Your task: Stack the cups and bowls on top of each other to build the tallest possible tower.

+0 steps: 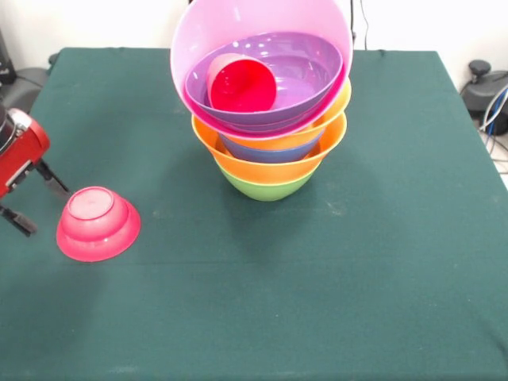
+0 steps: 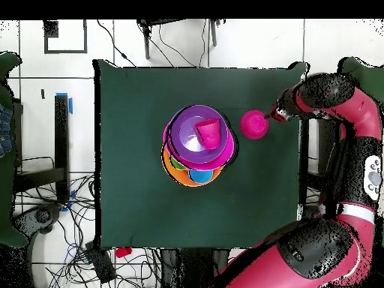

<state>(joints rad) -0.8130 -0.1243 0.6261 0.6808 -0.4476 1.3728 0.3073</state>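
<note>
The tower (image 1: 270,119) stands mid-table: a green bowl (image 1: 266,188) as base, then orange (image 1: 262,165), blue (image 1: 270,151) and orange (image 1: 313,131) bowls. A large pink bowl (image 1: 238,28) sits tilted on top, with the purple bowl (image 1: 305,67) in it. A red cup (image 1: 240,83) lies on its side inside the purple bowl. The small red bowl (image 1: 98,224) lies upside down on the cloth at the left. My gripper (image 1: 36,200) is open and empty just left of it, not touching. In the overhead view, the gripper (image 2: 274,116) is beside that bowl (image 2: 254,124). The green and light blue cups show in the overhead view.
The green cloth covers the table (image 1: 357,278). The arm (image 2: 352,105) reaches in along the table's right edge in the overhead view. Cables and equipment (image 1: 484,87) lie off the table's far corner.
</note>
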